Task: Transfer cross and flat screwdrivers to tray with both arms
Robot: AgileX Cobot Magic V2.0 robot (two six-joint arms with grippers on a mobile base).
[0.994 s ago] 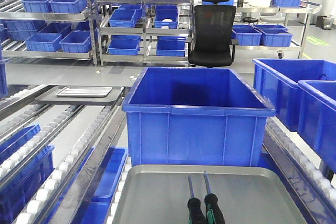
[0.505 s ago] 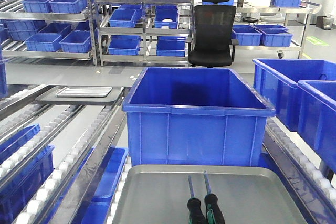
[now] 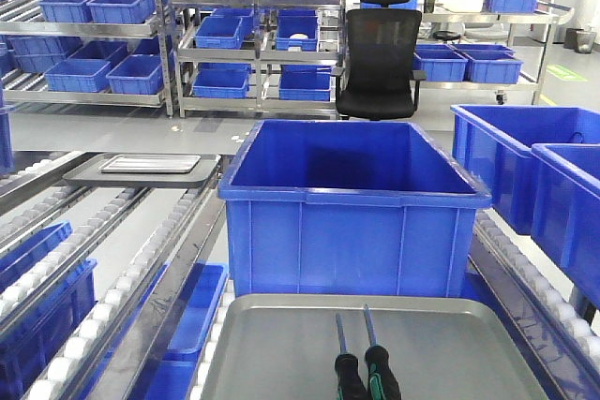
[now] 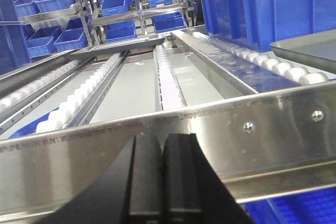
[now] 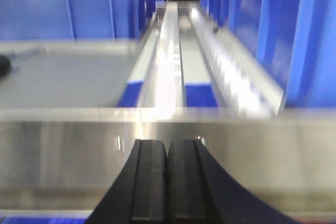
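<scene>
No readable labels or brand marks from where I'm sitting, nothing legible on the bins, racks or tools.

Counts: two screwdrivers, both lying in the grey tray (image 3: 281,353) at the bottom of the front view, side by side and nearly touching, shafts pointing away toward the big blue bin (image 3: 352,208). The left one (image 3: 343,355) has a plain black handle, the right one (image 3: 375,351) has green accents. Handles are cut off by the frame edge, so I can't tell cross from flat. One big bin right behind the tray, two more bins (image 3: 525,170) on the right lane. One black office chair (image 3: 380,53) at the back in front of the racks full of small blue bins. On the left lane there's a second grey tray (image 3: 141,173) with a smaller shiny one (image 3: 150,163) sitting on it.

Left gripper (image 4: 163,174): fingers pressed together, holding nothing, hanging just in front of the steel conveyor rail (image 4: 252,129). Right gripper (image 5: 167,179): same deal, fingers pressed flat together, empty, in front of its own rail; that view is blurry. The tray edge shows at its left.

Compared with half a second and a second back, the front view looks identical, tools and tray in the same spot.
</scene>
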